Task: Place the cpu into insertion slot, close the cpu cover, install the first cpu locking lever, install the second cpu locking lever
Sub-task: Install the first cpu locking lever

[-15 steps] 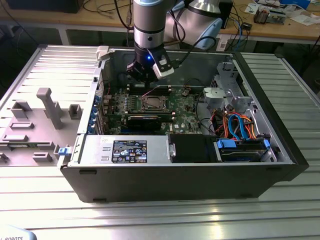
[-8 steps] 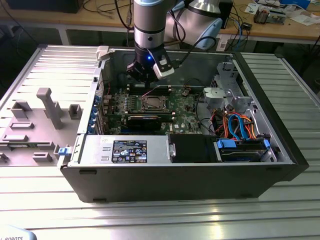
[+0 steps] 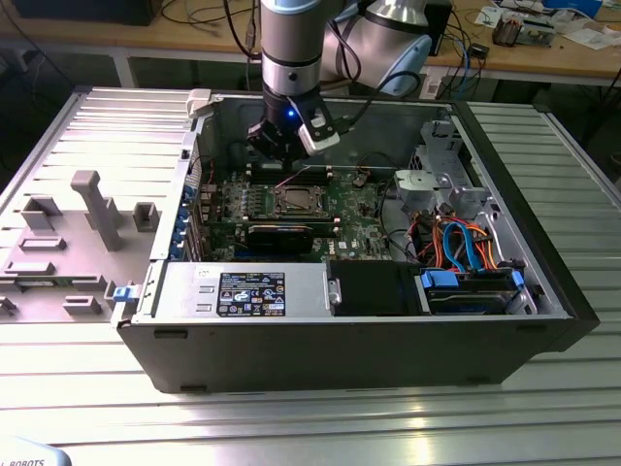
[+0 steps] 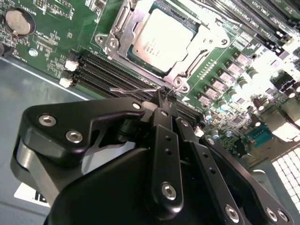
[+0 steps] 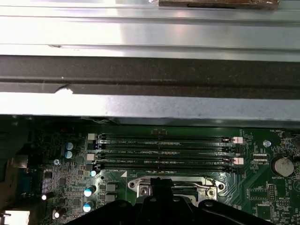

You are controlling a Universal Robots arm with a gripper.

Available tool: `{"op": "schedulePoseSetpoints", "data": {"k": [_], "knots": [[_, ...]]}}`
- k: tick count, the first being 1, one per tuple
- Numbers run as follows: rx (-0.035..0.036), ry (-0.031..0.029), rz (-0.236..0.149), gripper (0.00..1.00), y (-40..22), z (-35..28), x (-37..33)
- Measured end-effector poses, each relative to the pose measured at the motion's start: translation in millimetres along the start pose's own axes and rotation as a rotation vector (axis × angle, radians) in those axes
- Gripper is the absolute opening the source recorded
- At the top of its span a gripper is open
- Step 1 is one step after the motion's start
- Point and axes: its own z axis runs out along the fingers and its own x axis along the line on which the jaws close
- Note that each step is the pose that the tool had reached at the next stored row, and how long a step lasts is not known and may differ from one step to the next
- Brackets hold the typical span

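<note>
The cpu [image 4: 161, 37] lies flat in the insertion slot [image 3: 296, 201], its silver-grey top showing through the window of the cpu cover [image 4: 206, 41], which lies down over it. My gripper [image 4: 165, 96] hangs over the memory slots [image 4: 117, 75] just beside the socket, fingers [image 4: 161, 122] pressed together and shut. A thin wire locking lever [image 4: 136, 89] runs up to the fingertips; whether it is pinched I cannot tell. In the exterior view the gripper [image 3: 277, 148] is inside the open case, behind the socket. In the first wrist view its tip [image 5: 161, 183] is against the socket frame [image 5: 140, 190].
The case's metal wall [image 5: 150, 70] rises close behind the memory slots [image 5: 164, 150]. A long black graphics card [image 3: 281, 233], the power supply [image 3: 243, 291] and a drive cage with orange and blue cables [image 3: 456, 243] fill the case. A grey fixture plate [image 3: 87, 209] lies outside, at the exterior view's left.
</note>
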Motion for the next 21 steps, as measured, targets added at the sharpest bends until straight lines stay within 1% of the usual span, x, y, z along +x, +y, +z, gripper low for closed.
{"op": "schedulePoseSetpoints", "data": {"k": [7, 18, 19, 20, 21], "knots": [[-0.0003, -0.0004, 0.000, 0.11, -0.1, 2.3, -0.7], [-0.0005, -0.0004, 0.000, 0.11, -0.2, 2.5, -0.9], [-0.0057, -0.0008, 0.000, 0.11, -0.2, 2.8, -1.2], [-0.0155, -0.0008, 0.000, 0.11, -0.2, 2.8, -1.3], [-0.0184, -0.0007, 0.000, 0.11, -0.2, 2.9, -1.3]]}}
